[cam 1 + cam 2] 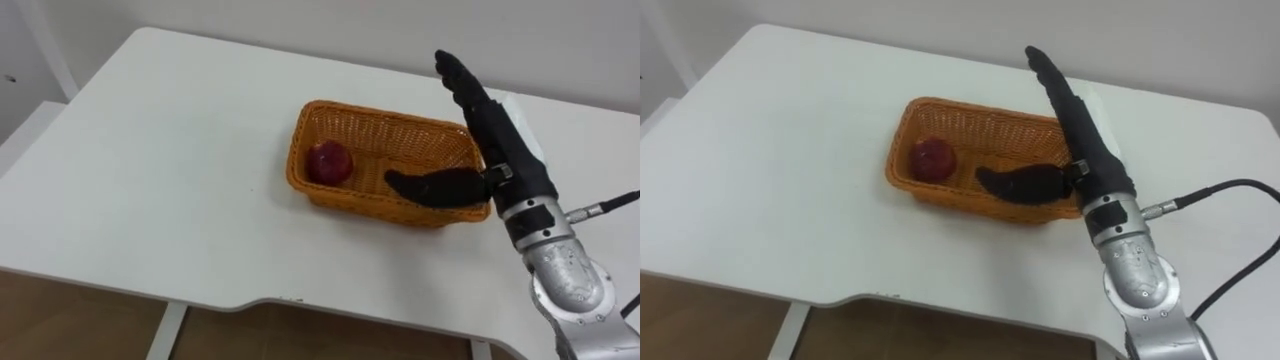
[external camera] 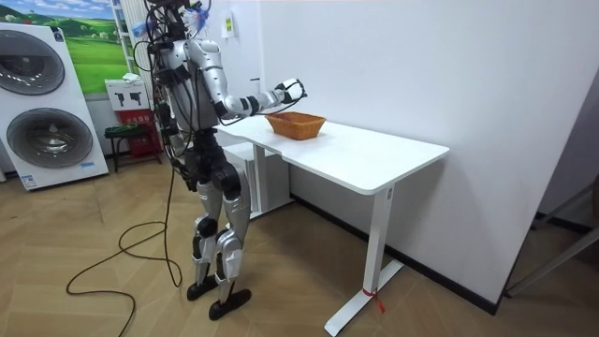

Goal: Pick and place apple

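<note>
The robot is standing at the long front side of a white tabletop (image 1: 150, 180), and the near edge of it is running along the bottom of the eye views. A little farther in, the right hand (image 1: 500, 150) is reaching in from the right side and hanging over the right end of an orange woven basket (image 1: 345, 198). Its fingers (image 1: 462, 82) are stretching out straight and wide, the thumb is pointing across the basket, and they are holding nothing. Beyond the basket's front wall, the red apple (image 1: 329, 162) is lying inside, down at the left end, well apart from the hand. So the job is looking nearly finished, because the apple is sitting in the basket already. What is left, it seems, is only moving the hand away from the basket without bumping it.
</note>
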Motion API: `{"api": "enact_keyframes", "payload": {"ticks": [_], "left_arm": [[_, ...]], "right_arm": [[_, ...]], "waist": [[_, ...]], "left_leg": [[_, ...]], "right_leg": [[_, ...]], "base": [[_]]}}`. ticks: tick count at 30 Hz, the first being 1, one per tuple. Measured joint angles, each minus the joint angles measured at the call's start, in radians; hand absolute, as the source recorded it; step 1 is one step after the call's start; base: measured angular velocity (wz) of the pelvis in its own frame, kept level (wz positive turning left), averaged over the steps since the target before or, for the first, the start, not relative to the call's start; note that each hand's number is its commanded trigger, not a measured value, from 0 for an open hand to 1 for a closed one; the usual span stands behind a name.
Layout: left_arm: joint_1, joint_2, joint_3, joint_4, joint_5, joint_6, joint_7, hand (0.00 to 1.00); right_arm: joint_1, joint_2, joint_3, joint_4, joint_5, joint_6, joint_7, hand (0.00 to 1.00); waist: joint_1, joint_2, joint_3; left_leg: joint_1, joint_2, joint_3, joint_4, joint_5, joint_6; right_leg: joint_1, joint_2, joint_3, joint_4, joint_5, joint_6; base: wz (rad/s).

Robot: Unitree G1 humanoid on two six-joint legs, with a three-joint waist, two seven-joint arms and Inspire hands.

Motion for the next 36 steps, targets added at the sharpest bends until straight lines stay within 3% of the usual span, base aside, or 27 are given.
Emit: {"api": "enact_keyframes", "payload": {"ticks": [5, 8, 14, 16, 20, 23, 24, 28, 32, 33, 36], "left_arm": [[0.005, 0.0, 0.027, 0.012, 0.001, -0.002, 0.002, 0.0], [0.014, -0.004, 0.054, 0.009, 0.001, -0.003, 0.016, 0.0], [0.044, -0.012, 0.139, 0.017, 0.003, -0.014, 0.063, 0.0], [0.064, -0.016, 0.169, 0.018, 0.01, -0.018, 0.08, 0.0], [0.08, -0.015, 0.197, 0.019, 0.009, -0.019, 0.093, 0.0], [0.082, -0.014, 0.201, 0.018, 0.006, -0.017, 0.093, 0.0], [0.082, -0.014, 0.209, 0.015, 0.007, -0.01, 0.092, 0.0], [0.084, -0.014, 0.227, 0.001, 0.008, 0.027, 0.092, 0.0], [0.087, -0.017, 0.252, -0.01, 0.007, 0.04, 0.096, 0.0], [0.092, -0.02, 0.261, -0.016, 0.005, 0.046, 0.097, 0.0], [0.085, -0.029, 0.26, -0.021, 0.01, 0.064, 0.097, 0.0]], "right_arm": [[0.0, 0.0, -0.046, 0.0, 0.005, 0.0, -0.028, 0.0], [0.001, 0.0, -0.117, 0.002, 0.01, -0.001, -0.1, 0.0], [0.022, 0.001, -0.35, -0.006, 0.011, -0.033, -0.339, 0.0], [0.025, 0.001, -0.449, -0.005, 0.0, -0.05, -0.468, 0.0], [0.026, 0.0, -0.555, 0.023, -0.007, -0.087, -0.646, 0.0], [0.048, -0.002, -0.634, 0.111, -0.004, -0.089, -0.783, 0.0], [0.068, -0.001, -0.657, 0.14, 0.002, -0.086, -0.834, 0.0], [0.104, 0.0, -0.719, 0.345, 0.121, -0.071, -0.921, 0.0], [0.175, 0.011, -0.72, 0.576, 0.29, -0.039, -0.918, 0.0], [0.189, 0.022, -0.719, 0.652, 0.341, -0.023, -0.909, 0.0], [0.196, 0.052, -0.714, 0.859, 0.447, 0.0, -0.872, 0.0]], "waist": [[-0.018, 0.009, 0.0014], [-0.022, 0.01, 0.0002], [-0.061, 0.002, -0.0098], [-0.081, 0.003, -0.0098], [-0.102, 0.007, -0.0069], [-0.123, 0.002, -0.0107], [-0.129, 0.002, -0.0154], [-0.157, 0.002, -0.0156], [-0.16, 0.004, -0.0167], [-0.159, 0.014, -0.023], [-0.162, 0.028, -0.0196]], "left_leg": [[0.001, 0.0, 0.002, 0.001, 0.0, 0.0], [0.014, 0.001, 0.01, -0.004, 0.0, 0.0], [0.02, 0.0, 0.015, -0.01, 0.0, 0.0], [0.03, 0.0, 0.019, -0.015, 0.0, 0.0], [0.031, 0.002, 0.043, -0.015, 0.0, 0.0], [0.023, 0.001, 0.042, -0.016, 0.0, 0.0], [0.012, 0.001, 0.044, -0.015, 0.0, 0.0], [0.008, 0.002, 0.046, -0.014, 0.0, 0.0], [0.014, 0.003, 0.045, -0.029, 0.0, 0.001], [0.015, 0.004, 0.045, -0.03, 0.0, 0.001], [0.016, 0.004, 0.05, -0.031, 0.0, 0.001]], "right_leg": [[0.0, 0.0, -0.001, 0.0, 0.0, 0.0], [0.009, 0.0, 0.002, -0.001, 0.0, 0.0], [0.019, 0.001, 0.003, -0.015, 0.0, 0.0], [0.026, 0.004, 0.007, -0.017, 0.0, 0.0], [0.018, 0.005, 0.034, -0.014, 0.0, 0.0], [0.008, 0.007, 0.033, -0.012, 0.0, 0.0], [-0.003, 0.006, 0.032, -0.012, 0.002, 0.001], [-0.006, 0.008, 0.031, -0.013, 0.008, 0.001], [-0.005, 0.007, 0.044, -0.01, 0.009, 0.001], [-0.005, 0.008, 0.048, -0.01, 0.009, 0.001], [-0.005, 0.009, 0.054, -0.011, 0.009, 0.001]], "base": [[-0.01], [-0.05], [0.01], [-0.05], [-0.17], [-0.03], [-0.07], [-0.02], [-0.01], [-0.06], [-0.04]]}}
